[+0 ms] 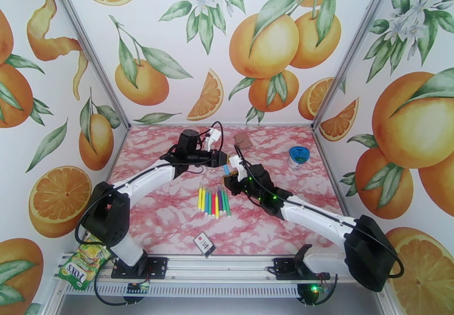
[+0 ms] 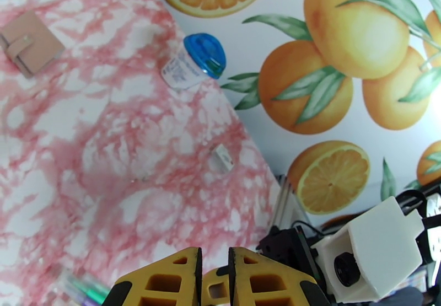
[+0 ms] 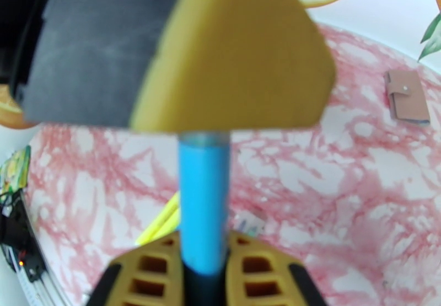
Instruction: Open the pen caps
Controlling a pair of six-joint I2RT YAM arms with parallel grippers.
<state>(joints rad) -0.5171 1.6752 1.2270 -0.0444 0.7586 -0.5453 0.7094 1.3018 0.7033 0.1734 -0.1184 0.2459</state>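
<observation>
Right tool (image 3: 204,243) is clamped around the lower barrel of a blue pen (image 3: 204,191), held above the counter (image 1: 164,219). Left tool (image 2: 215,266) has its jaws slightly apart. The pen's far end runs in behind one of its fingers (image 3: 237,53), hiding any cap there. Below both tools, the other markers (image 1: 214,201) lie in a row on the counter, their pen caps too small to judge. A blue-lidded container (image 1: 298,156) stands well to the right.
</observation>
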